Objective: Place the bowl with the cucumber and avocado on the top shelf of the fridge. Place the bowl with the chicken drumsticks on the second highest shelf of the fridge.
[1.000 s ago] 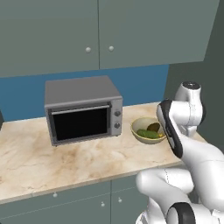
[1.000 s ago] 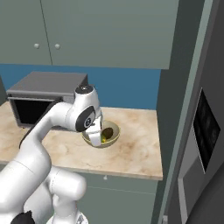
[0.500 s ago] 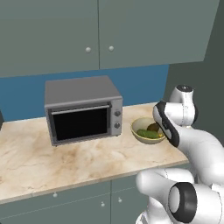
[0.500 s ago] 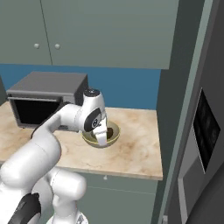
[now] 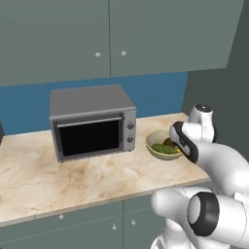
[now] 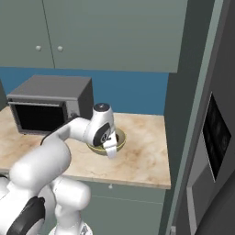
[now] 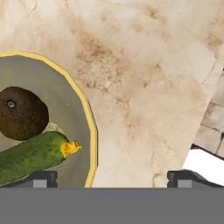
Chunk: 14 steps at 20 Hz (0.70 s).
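Round cream bowl (image 7: 89, 131) with bumpy cucumber (image 7: 30, 155) and dark avocado (image 7: 22, 113), veined marble counter (image 7: 144, 78), arm bent low, gripper (image 7: 111, 177) fingers spread astride rim

Counter (image 5: 73, 180): you have it running below the wall cupboards (image 5: 112, 39).
Oven (image 5: 92, 121): on the counter, left of the bowl.
Bowl (image 5: 156, 151): on the counter, just right of the oven; cucumber (image 7: 30, 156) and avocado (image 7: 22, 113) lie in it, touching.
Fridge (image 6: 206, 137): right of the counter's end.
Gripper (image 7: 112, 177): you see it above the bowl's rim, one fingertip over the bowl, the other over the counter.
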{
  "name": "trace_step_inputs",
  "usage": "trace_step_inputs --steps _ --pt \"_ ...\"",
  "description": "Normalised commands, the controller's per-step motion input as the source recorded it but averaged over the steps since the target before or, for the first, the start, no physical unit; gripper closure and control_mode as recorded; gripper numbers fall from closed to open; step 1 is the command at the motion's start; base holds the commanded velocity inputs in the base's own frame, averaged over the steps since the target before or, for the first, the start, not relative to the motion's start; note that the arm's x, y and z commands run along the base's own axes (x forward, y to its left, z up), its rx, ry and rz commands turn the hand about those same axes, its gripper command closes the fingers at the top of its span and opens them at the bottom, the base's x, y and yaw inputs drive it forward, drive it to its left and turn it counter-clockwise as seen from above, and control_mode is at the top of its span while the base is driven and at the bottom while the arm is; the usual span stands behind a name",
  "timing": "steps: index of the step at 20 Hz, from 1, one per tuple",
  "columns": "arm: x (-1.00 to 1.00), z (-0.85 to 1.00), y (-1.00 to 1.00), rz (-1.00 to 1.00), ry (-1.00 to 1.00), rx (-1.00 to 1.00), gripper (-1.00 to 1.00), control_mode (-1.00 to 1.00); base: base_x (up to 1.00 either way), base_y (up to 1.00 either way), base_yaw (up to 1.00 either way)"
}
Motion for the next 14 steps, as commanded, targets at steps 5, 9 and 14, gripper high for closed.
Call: trace_step_inputs --steps 5,9,14 --pt "0.26 -0.18 -0.01 0.04 0.0 0.0 -1.0 -1.0 0.0 0.0 0.0" --pt "0.35 -0.26 -0.07 0.04 0.0 0.0 -1.0 -1.0 0.0 0.0 0.0" --pt "0.39 -0.28 -0.1 0.03 0.0 0.0 -1.0 -1.0 0.0 0.0 0.0"
